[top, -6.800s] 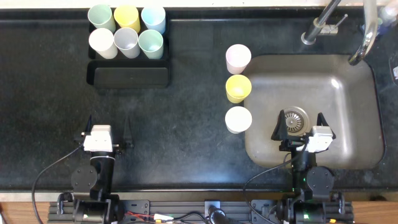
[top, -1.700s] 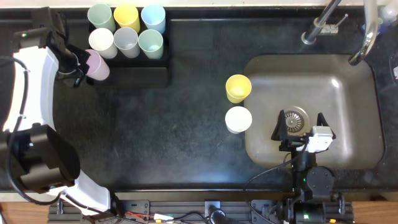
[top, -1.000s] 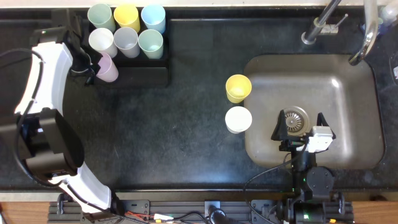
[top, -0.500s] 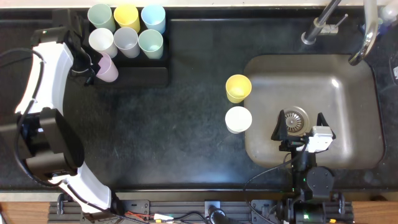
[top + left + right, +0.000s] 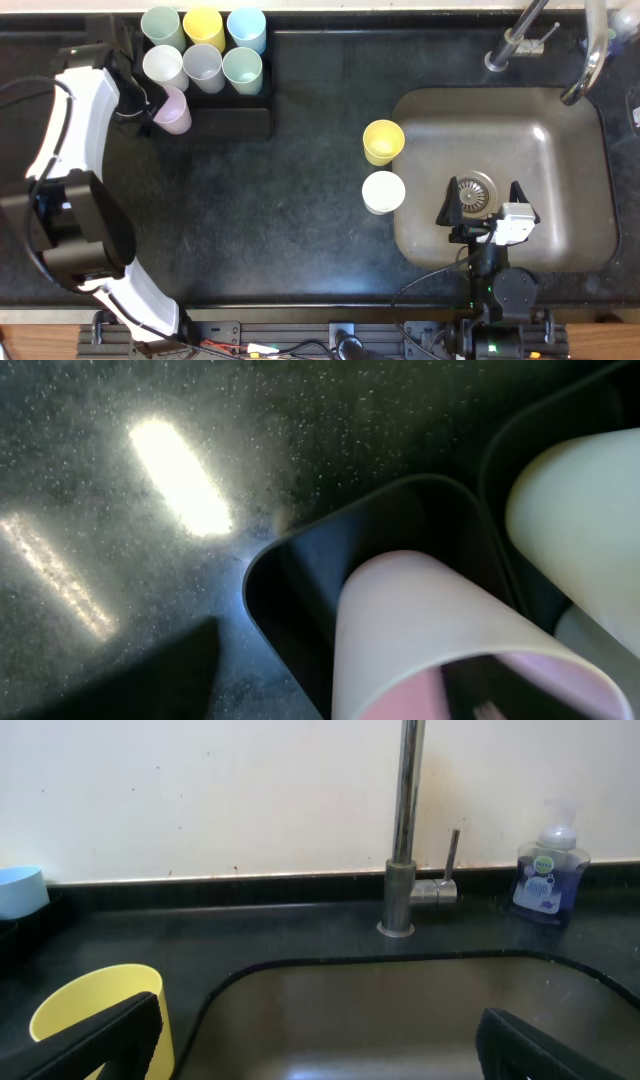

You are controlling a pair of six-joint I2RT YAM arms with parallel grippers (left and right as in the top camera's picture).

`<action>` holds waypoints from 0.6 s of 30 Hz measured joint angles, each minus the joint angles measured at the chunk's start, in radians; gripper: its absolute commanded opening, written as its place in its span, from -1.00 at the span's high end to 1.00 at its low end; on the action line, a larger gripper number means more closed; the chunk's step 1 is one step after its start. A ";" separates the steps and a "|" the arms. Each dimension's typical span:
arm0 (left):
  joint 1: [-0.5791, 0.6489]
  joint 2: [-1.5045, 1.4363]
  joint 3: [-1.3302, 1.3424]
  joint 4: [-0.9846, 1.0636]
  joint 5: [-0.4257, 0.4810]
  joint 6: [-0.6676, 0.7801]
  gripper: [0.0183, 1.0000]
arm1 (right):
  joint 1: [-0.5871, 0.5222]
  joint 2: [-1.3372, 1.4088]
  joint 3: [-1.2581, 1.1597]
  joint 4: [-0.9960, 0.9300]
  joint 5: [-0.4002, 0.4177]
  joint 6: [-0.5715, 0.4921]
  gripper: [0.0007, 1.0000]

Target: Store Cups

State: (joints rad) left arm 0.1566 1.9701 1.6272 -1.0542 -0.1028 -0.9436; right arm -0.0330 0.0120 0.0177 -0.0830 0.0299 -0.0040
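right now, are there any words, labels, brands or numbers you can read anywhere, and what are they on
No text here can be quoted.
Label on the soap bottle: print is there, but it is too small and blurred to read.
The yellow cup, white cup and pink cup: no print visible on them.

A tray (image 5: 215, 122) sat at the back left of the counter (image 5: 300, 220). Six cups (image 5: 204, 62) stood in its two back rows. The leaning cup (image 5: 172, 110) (image 5: 450, 630) was over the tray's front left corner, in the left gripper (image 5: 140, 100). Just left of the sink (image 5: 560, 130), the far cup (image 5: 383, 141) stood behind the near cup (image 5: 383, 191). The tap (image 5: 520, 35) stood behind the sink, with a soap bottle (image 5: 546, 880) near it. The right gripper (image 5: 485, 205) hung over the sink, by the drain (image 5: 476, 192).
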 measured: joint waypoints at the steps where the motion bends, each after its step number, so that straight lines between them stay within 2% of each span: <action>1: 0.000 0.003 0.000 0.000 0.000 0.000 -0.69 | 0.000 0.000 0.000 0.000 0.000 0.000 -1.00; 6: 0.000 -0.001 0.000 0.000 -0.007 0.000 -0.79 | 0.000 0.000 0.000 0.000 0.000 0.000 -1.00; 8: 0.000 -0.009 0.000 0.000 -0.007 0.002 -1.00 | 0.000 0.000 0.000 0.000 0.000 0.000 -0.99; 13: 0.000 -0.088 -0.003 -0.009 -0.003 0.000 -1.00 | 0.000 0.000 0.000 0.000 0.000 0.000 -1.00; 18: -0.012 -0.237 -0.004 -0.012 0.040 0.000 -0.99 | 0.000 0.000 0.000 0.000 0.000 0.000 -0.99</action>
State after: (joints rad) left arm 0.1448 1.7329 1.6234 -1.0660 -0.0631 -0.9436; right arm -0.0330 0.0120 0.0177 -0.0826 0.0299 -0.0036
